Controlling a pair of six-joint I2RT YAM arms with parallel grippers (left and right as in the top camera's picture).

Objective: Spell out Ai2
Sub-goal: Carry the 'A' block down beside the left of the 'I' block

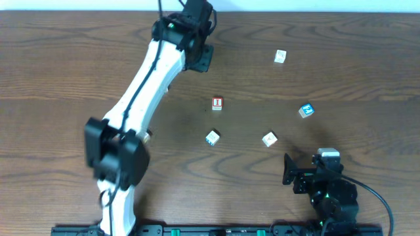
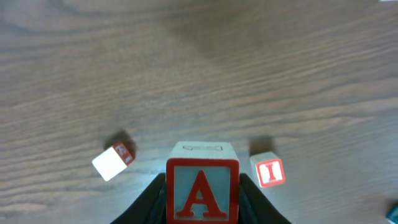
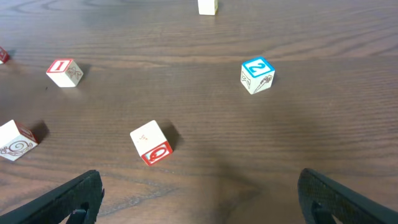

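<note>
**"A" gripped at the far side; "I" and "2" loose on the table**

Nearest you, the right gripper (image 3: 199, 186) hangs with its black fingers (image 3: 74, 196) spread wide and nothing between them. Just beyond it, on the dark wood-grain table (image 1: 65, 78), sit two strays. One is a pale cube with a red circular mark (image 3: 151, 143), the mark too small to read. To its left is a pale cube with a swirl drawing (image 3: 15, 140).

Farther out, the red-bordered white "I" cube block (image 1: 217, 103) lies mid-table with its letter face up. The blue "2" cube block (image 1: 306, 111) lies well apart to its right, its white numeral also up. Farther still, a pale plain-looking cube (image 1: 280, 57) sits alone.

At the far side, the left gripper (image 2: 202, 180) is clenched on the red-bordered white "A" cube block (image 2: 202, 196). Its fingers (image 2: 146, 202) press on both sides, and the red "A" faces the wrist camera. That block is held clear of the table.
</note>
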